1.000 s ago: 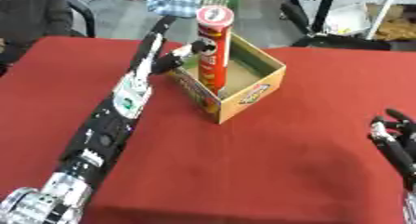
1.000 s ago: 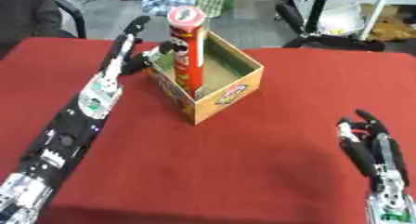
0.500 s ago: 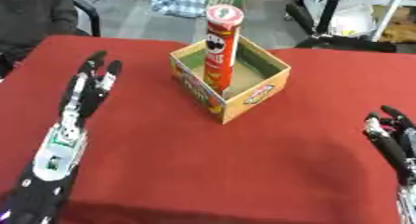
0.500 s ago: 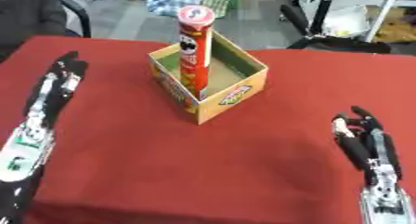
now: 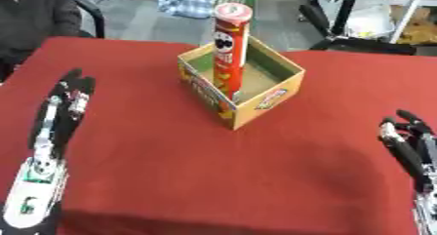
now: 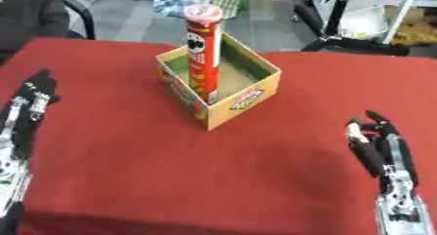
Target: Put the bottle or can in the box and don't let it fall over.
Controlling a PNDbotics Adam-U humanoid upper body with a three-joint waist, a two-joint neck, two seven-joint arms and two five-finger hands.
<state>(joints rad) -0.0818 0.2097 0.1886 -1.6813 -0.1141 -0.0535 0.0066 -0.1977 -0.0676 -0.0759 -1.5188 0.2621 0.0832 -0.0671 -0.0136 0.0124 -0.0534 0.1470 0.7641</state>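
A red table (image 5: 213,175) fills most of both views, and everything below is placed by the box (image 5: 256,95) that stands on its far half, near the middle. The box is an open-topped yellow-orange carton with printed sides, set with one corner toward the robot and its green-lined inside showing.

Left of the box and nearer the robot, well apart from it, lies the left arm (image 5: 38,175), stretched along the table's left edge with a silver and green cuff low in the view. Its left hand (image 5: 61,109) rests flat on the cloth with the fingers close together and slightly curled, pointing away from the robot, holding nothing.

Right of the box and nearer the robot, also well apart from it, the right hand (image 6: 382,146) shows by the lower right corner. Its fingers are relaxed and only slightly bent, pointing up the view, and they hold nothing.

Inside the box stands the can (image 5: 228,53), a tall red tube with a pale lid and a face printed on its side. It is upright, set toward the box's near corner, its foot down on the box floor and most of its height rising above the rim. Neither hand touches it.
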